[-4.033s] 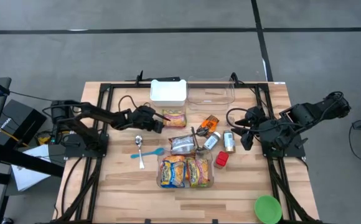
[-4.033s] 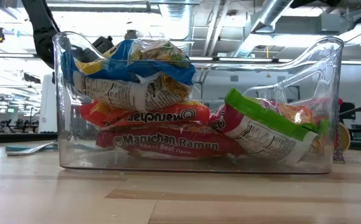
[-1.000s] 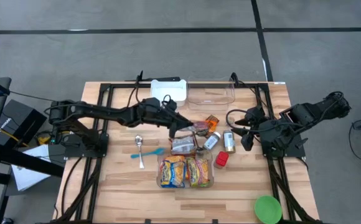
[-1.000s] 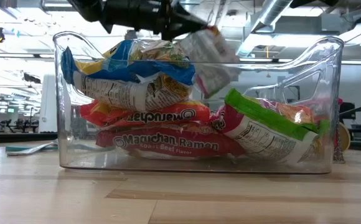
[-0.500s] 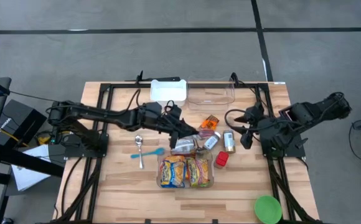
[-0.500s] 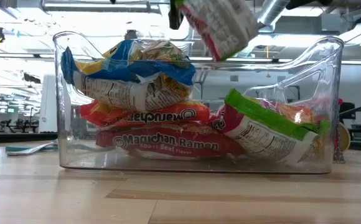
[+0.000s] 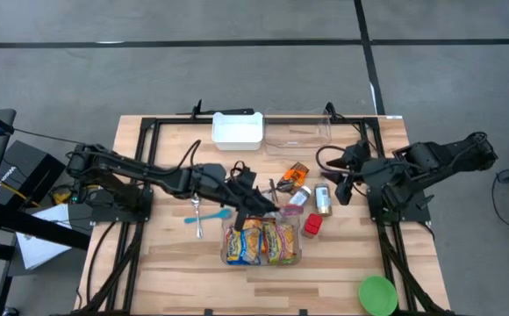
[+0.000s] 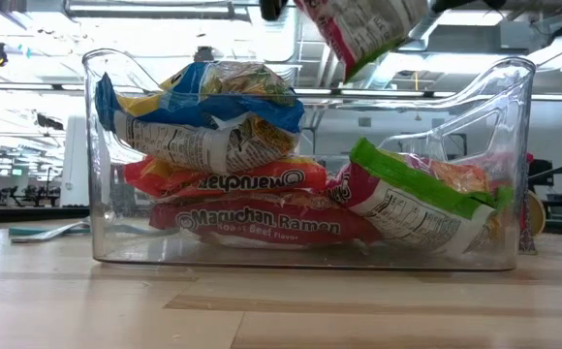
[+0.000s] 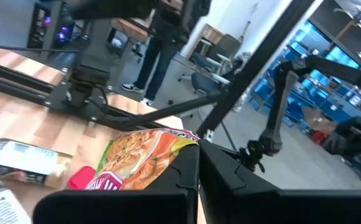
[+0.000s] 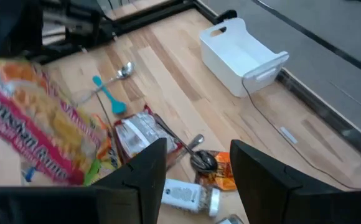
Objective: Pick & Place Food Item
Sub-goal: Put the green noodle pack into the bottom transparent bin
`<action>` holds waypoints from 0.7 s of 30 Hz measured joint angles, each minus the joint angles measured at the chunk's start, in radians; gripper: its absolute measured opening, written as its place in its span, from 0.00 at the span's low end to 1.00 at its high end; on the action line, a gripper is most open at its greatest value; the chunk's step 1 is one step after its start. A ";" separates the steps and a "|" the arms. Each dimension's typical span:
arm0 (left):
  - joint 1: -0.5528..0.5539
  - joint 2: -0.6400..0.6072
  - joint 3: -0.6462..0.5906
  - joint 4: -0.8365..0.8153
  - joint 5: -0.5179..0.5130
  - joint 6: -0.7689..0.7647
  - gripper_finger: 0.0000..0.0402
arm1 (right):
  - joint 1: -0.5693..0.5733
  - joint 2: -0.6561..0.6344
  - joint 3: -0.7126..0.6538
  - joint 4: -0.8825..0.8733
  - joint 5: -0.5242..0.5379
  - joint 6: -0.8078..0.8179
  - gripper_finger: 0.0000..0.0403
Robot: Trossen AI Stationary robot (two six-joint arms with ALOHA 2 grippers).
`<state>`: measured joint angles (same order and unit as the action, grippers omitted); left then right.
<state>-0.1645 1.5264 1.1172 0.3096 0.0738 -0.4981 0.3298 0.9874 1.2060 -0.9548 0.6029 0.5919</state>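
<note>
My left gripper [image 7: 256, 207], clamped on the ramen packet [image 8: 359, 29], needed centering over the clear bin [image 7: 263, 241] at the frame's lower middle before letting go.

Both arms are matte black, built of slim jointed links with rounded housings at the joints, and loose black cables loop beside them. The left claw [image 7: 253, 204] and right claw [image 7: 340, 180] are black too, with flat, blocky, square-edged fingers [image 10: 142, 180].
</note>
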 joint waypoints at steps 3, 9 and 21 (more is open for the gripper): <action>-0.022 0.000 0.000 0.000 -0.005 0.021 0.00 | 0.000 0.000 0.000 0.023 0.000 0.005 0.42; -0.059 0.000 0.000 -0.002 -0.080 0.023 0.00 | 0.015 0.000 0.000 0.037 0.000 0.008 0.42; -0.136 0.105 0.002 0.068 -0.158 0.053 0.00 | 0.104 0.000 0.000 0.065 -0.002 -0.072 0.42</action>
<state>-0.3008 1.6315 1.1187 0.3773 -0.0845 -0.4449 0.4340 0.9872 1.2060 -0.8900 0.6010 0.5196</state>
